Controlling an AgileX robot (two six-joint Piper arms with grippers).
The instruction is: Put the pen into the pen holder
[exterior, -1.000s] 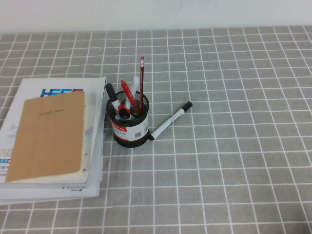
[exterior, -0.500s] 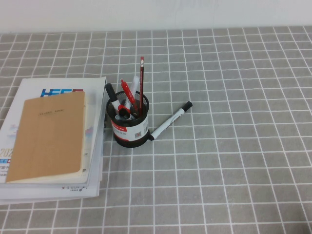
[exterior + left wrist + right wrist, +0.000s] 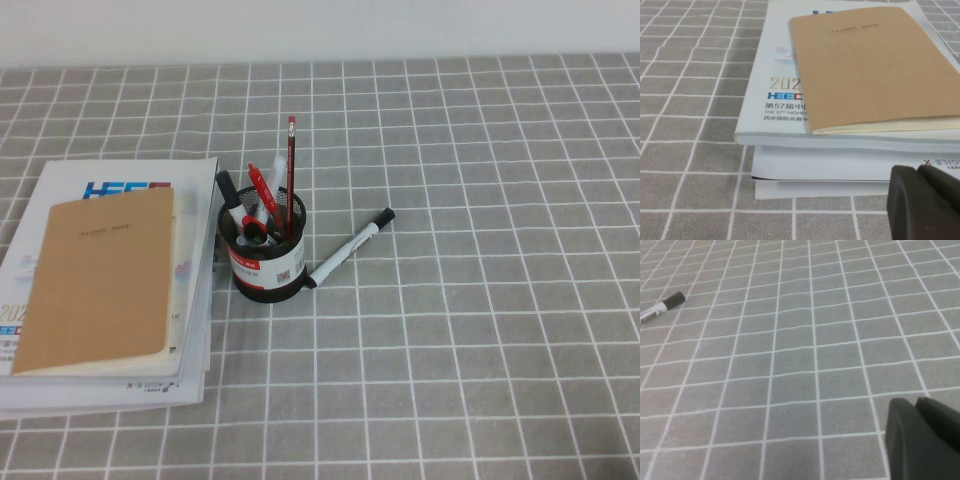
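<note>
The pen [image 3: 350, 248], white-barrelled with a black cap, lies flat on the checked cloth, its near end touching the right side of the pen holder [image 3: 266, 262]. The holder is a black mesh cup with a white and red label, standing upright. Its capped end shows in the right wrist view [image 3: 662, 305]. Only a bit of my right arm shows in the high view, in the bottom right corner. My left gripper [image 3: 920, 172] is shut and empty, low by the near edge of the paper stack. My right gripper [image 3: 917, 407] is shut and empty over bare cloth, well apart from the pen.
The holder holds a red pen [image 3: 262, 187], a thin dark-red pencil [image 3: 291, 160] and other pens. A brown notebook [image 3: 98, 280] lies on a stack of white booklets [image 3: 190, 330] left of the holder; the notebook also shows in the left wrist view [image 3: 870, 65].
</note>
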